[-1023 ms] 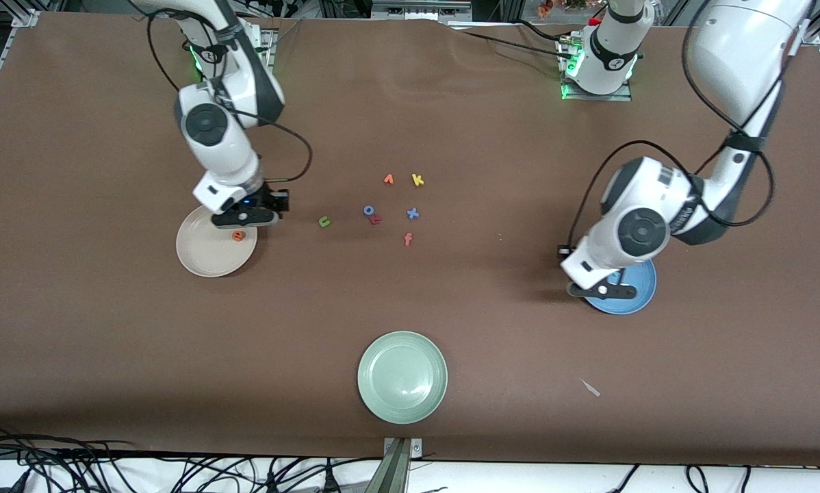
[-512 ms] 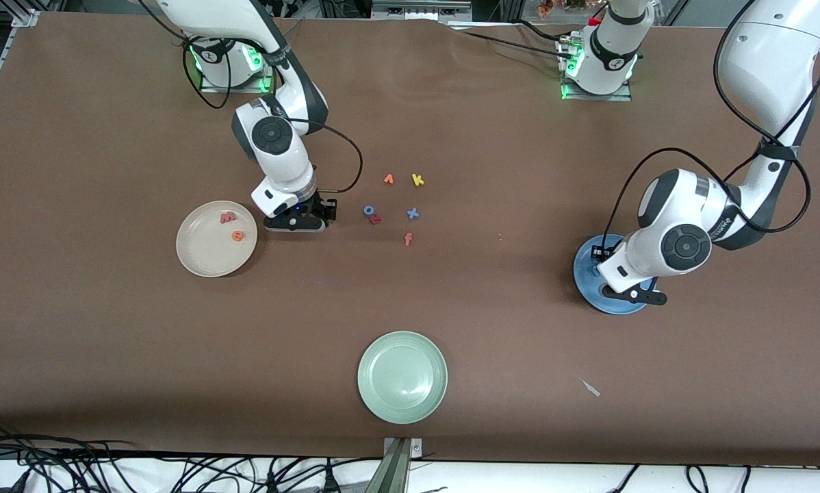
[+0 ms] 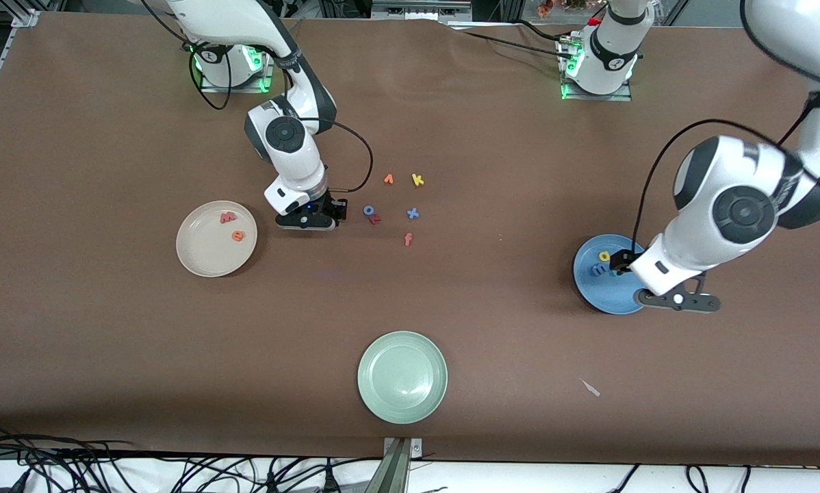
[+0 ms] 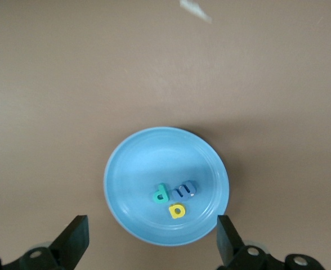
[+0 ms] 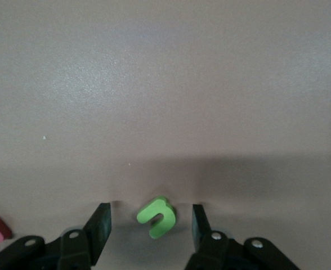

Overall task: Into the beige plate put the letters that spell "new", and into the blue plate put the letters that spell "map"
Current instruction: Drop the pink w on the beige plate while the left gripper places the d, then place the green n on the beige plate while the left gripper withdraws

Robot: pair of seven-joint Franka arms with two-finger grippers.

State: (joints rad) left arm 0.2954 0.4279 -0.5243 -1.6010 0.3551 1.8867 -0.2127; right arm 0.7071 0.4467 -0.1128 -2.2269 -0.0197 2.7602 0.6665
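The beige plate [image 3: 208, 257] holds the red-pink w [image 3: 227, 218] and the orange e [image 3: 237, 236]. My right gripper [image 3: 307, 220] is low over the table beside that plate. In the right wrist view it [image 5: 151, 214] stands open, with the green n [image 5: 156, 216] lying flat between its fingers and a gap on each side. The blue plate [image 3: 608, 291] [image 4: 137, 169] holds the yellow a [image 3: 604, 257] [image 4: 178, 210], the lavender m [image 3: 599, 269] [image 4: 184, 190] and the teal p [image 4: 161, 193]. My left gripper [image 3: 677, 300] [image 4: 150, 233] hangs open and empty over that plate's rim.
A pale green plate [image 3: 402, 376] sits near the table's front edge. Loose letters lie mid-table: orange v [image 3: 388, 179], yellow k [image 3: 417, 180], blue o [image 3: 368, 210], blue x [image 3: 413, 213], orange f [image 3: 408, 239]. A white scrap [image 3: 591, 387] lies nearer the camera than the blue plate.
My right gripper left the beige plate, where the w now lies, and came down around the green n. My left gripper opened and drew away, uncovering the letters in the blue plate.
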